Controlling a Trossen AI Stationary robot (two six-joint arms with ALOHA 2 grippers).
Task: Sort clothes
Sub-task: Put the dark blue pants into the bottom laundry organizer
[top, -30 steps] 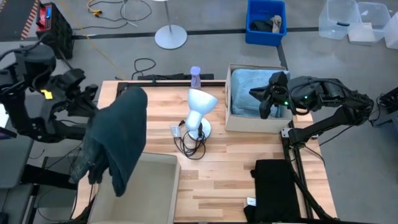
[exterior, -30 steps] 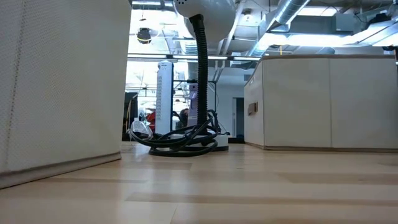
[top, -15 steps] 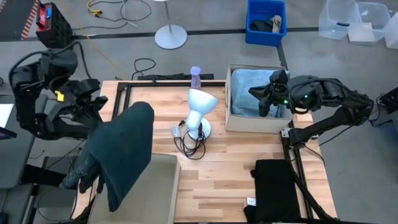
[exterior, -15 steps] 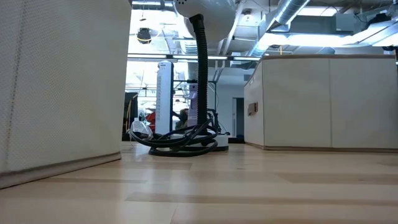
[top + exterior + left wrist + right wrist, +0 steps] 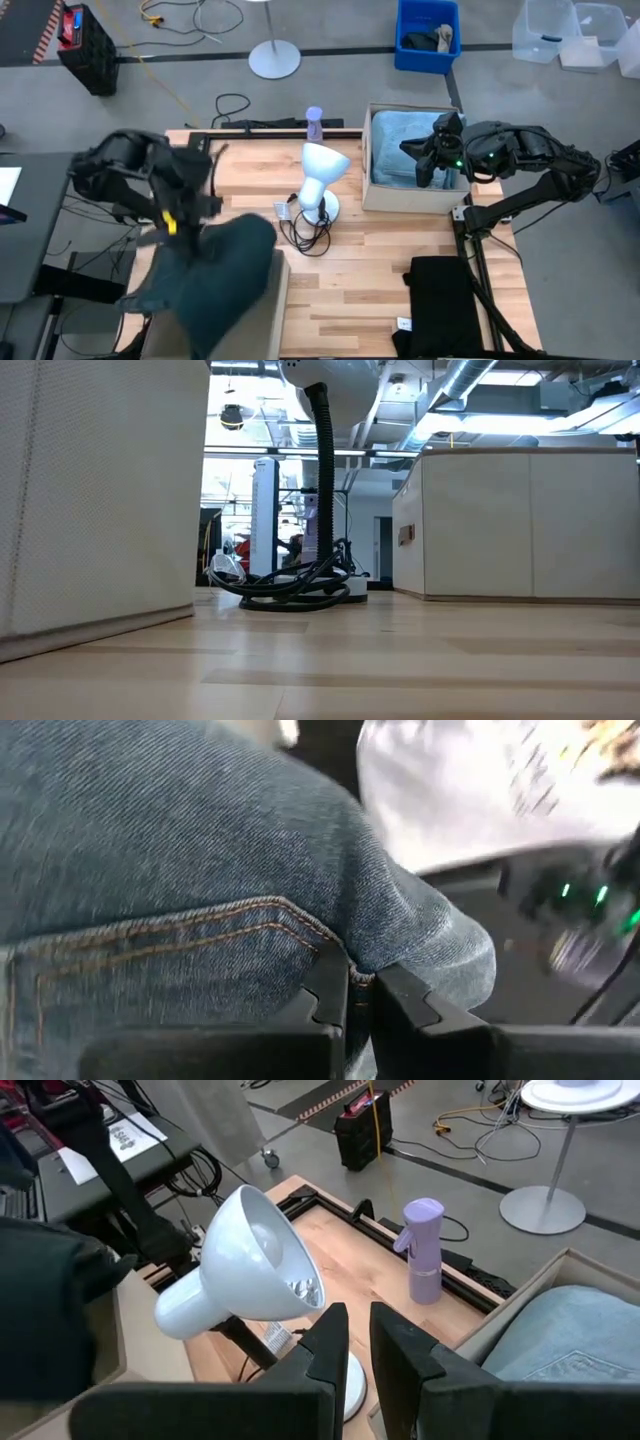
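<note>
Wooden table point(image 5: 370, 270) in a workshop, grey floor around it. White desk lamp point(image 5: 320, 180) stands near the table's centre, purple spray bottle point(image 5: 314, 123) at 12 o'clock of it. Left gripper point(image 5: 360, 995) sits at 8 o'clock of the lamp, fingers pinched tight on a fold of dark denim garment point(image 5: 215, 275), which hangs over the near-left beige box point(image 5: 265, 310). Right gripper point(image 5: 358, 1335) hovers over the far-right beige box point(image 5: 395, 195) at 3 o'clock of the lamp, its jaws nearly together with a thin gap, holding nothing. Light blue jeans point(image 5: 395, 150) lie inside that box. Black garment point(image 5: 445, 305) lies at the table's near-right edge, 5 o'clock of the lamp, apart from both grippers
</note>
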